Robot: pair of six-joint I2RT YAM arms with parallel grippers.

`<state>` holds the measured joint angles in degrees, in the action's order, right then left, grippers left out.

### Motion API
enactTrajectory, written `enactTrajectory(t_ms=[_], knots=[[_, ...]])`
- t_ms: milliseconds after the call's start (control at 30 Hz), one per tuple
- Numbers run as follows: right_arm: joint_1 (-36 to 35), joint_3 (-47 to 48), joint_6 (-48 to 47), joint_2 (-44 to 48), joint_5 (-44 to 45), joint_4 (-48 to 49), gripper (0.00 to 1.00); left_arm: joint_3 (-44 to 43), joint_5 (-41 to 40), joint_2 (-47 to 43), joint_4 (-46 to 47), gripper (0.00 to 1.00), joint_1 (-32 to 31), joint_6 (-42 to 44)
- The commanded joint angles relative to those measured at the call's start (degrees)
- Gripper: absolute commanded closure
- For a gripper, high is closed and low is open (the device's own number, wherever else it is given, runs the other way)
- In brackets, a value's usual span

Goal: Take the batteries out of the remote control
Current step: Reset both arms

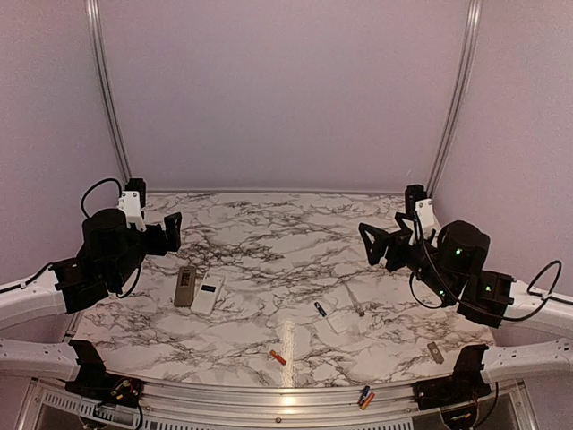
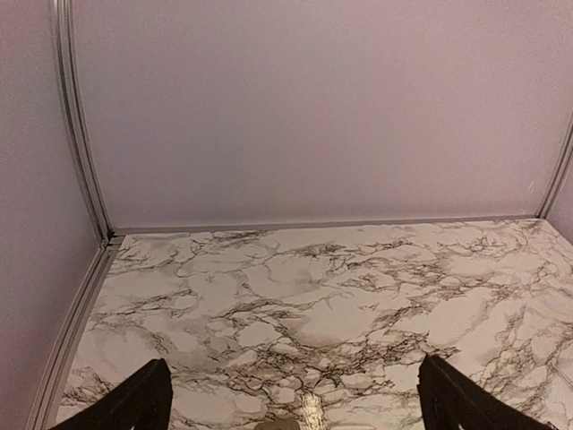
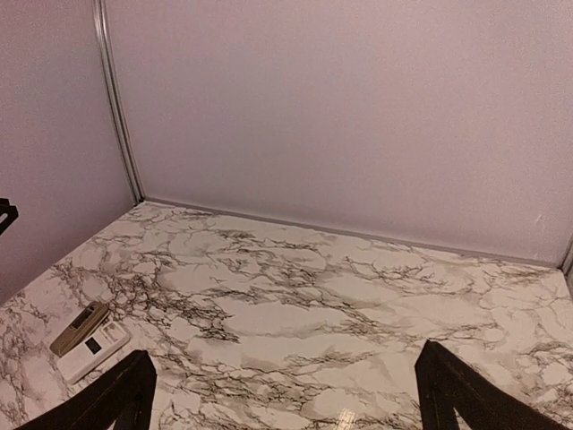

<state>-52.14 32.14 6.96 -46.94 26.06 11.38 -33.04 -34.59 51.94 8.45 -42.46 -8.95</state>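
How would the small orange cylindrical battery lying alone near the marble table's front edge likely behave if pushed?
Lying on its side, the small orange cylindrical battery would probably roll. The glossy marble-patterned table looks smooth, so it may also slide. It looks tiny, so likely light and stiff.

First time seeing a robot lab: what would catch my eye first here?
A marble table sits between the left gripper and right gripper, both raised and open. A grey remote and white remote lie side by side left of centre; an orange battery lies loose near the front edge.
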Motion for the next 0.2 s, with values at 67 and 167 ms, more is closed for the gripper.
enactTrajectory(t_ms=[67,167], knots=[[0.28,0.27,-1.02,-0.47,-0.2,-1.08,0.01,0.58,-0.83,-0.14,-1.19,0.01,0.29,0.83],[0.28,0.29,-1.04,-0.61,-0.35,-1.02,0.01,0.62,-0.83,-0.11,-1.14,0.01,0.27,0.89]])
